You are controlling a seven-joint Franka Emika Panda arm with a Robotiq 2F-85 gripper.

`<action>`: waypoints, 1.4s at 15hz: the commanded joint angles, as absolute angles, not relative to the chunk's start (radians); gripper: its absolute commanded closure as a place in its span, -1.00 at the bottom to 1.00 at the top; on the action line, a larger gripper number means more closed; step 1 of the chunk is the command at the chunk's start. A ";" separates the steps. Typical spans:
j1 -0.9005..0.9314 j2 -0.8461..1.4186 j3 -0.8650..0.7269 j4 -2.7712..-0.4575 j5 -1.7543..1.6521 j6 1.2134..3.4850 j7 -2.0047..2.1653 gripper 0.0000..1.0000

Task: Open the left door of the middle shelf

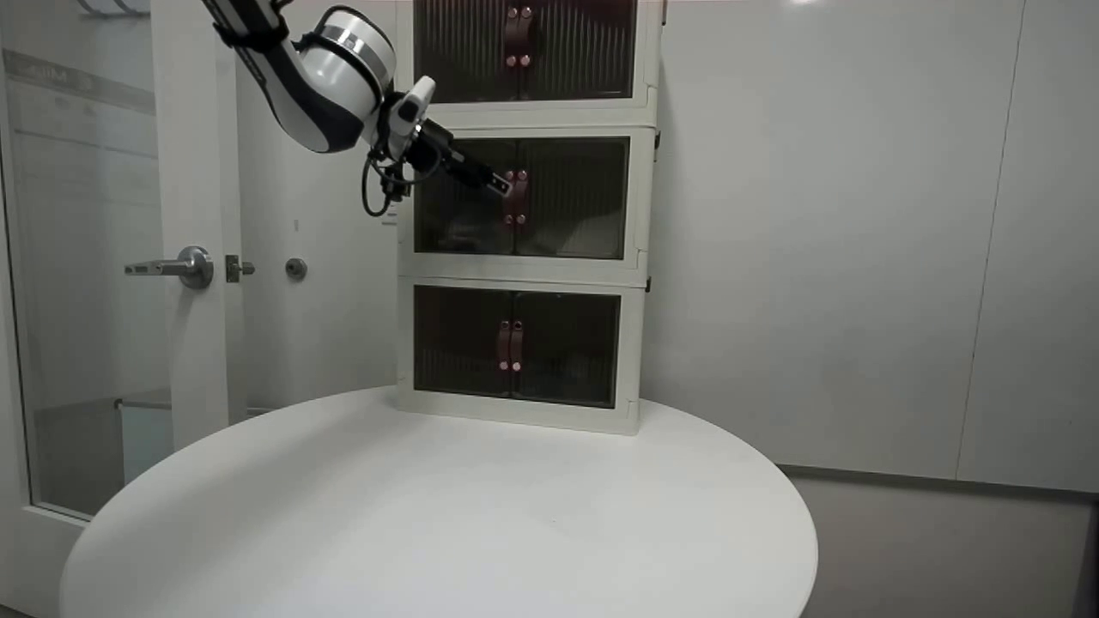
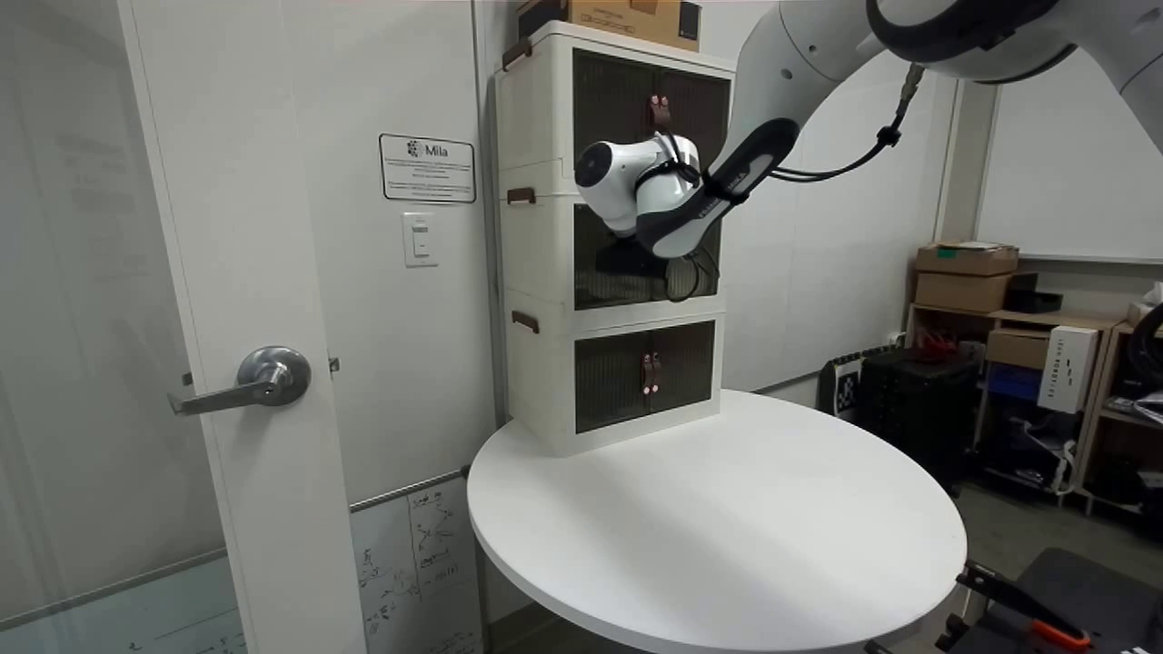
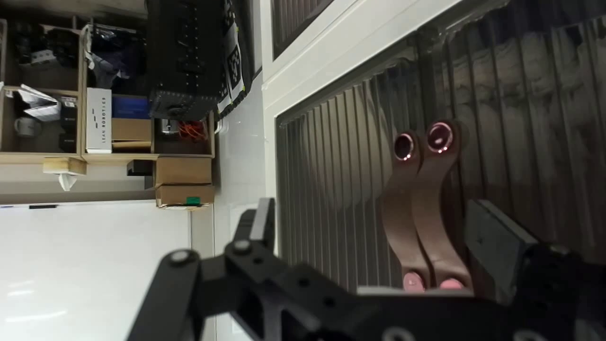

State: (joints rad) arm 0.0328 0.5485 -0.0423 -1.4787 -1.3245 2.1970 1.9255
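The middle shelf is the second tier of the white cabinet; it also shows in an exterior view. Its left door, dark and see-through, looks shut. It fills the right side of the upside-down wrist view. Its reddish handle lies against the right door's handle. My gripper is open and empty before the doors. One finger is beside the left door's handle, the other far over the right door. In an exterior view its fingertips are near the handles; elsewhere the arm mostly hides them.
The alike top tier and bottom tier stand above and below. The cabinet stands on a round white table. A room door with a lever handle is beside it. Shelving with boxes stands farther off.
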 commanded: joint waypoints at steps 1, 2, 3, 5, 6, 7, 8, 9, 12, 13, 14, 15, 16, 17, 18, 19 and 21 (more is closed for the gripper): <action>0.031 0.583 -0.053 -1.427 -1.335 2.230 1.923 -1.00; 0.028 0.584 -0.056 -1.426 -1.335 2.234 1.925 -1.00; 0.026 0.582 -0.059 -1.430 -1.335 2.232 1.927 -1.00; 0.018 0.574 -0.067 -1.445 -1.334 2.232 1.934 -1.00; 0.012 0.569 -0.071 -1.454 -1.332 2.231 1.937 -1.00; 0.007 0.567 -0.076 -1.459 -1.331 2.231 1.938 -1.00; 0.003 0.560 -0.076 -1.474 -1.328 2.235 1.939 -1.00; 0.001 0.557 -0.076 -1.483 -1.329 2.239 1.941 -1.00; 0.003 0.546 -0.078 -1.519 -1.337 2.248 1.952 -1.00; 0.004 0.543 -0.078 -1.528 -1.337 2.251 1.953 -1.00; 0.006 0.538 -0.079 -1.543 -1.341 2.253 1.957 -1.00; 0.007 0.532 -0.078 -1.558 -1.341 2.258 1.959 -1.00; 0.009 0.524 -0.078 -1.576 -1.346 2.264 1.964 -1.00; 0.012 0.517 -0.079 -1.589 -1.353 2.267 1.968 -1.00; 0.013 0.506 -0.079 -1.605 -1.361 2.272 1.974 -1.00; 0.012 0.495 -0.078 -1.619 -1.369 2.276 1.981 -1.00; 0.010 0.472 -0.076 -1.656 -1.377 2.275 1.996 -1.00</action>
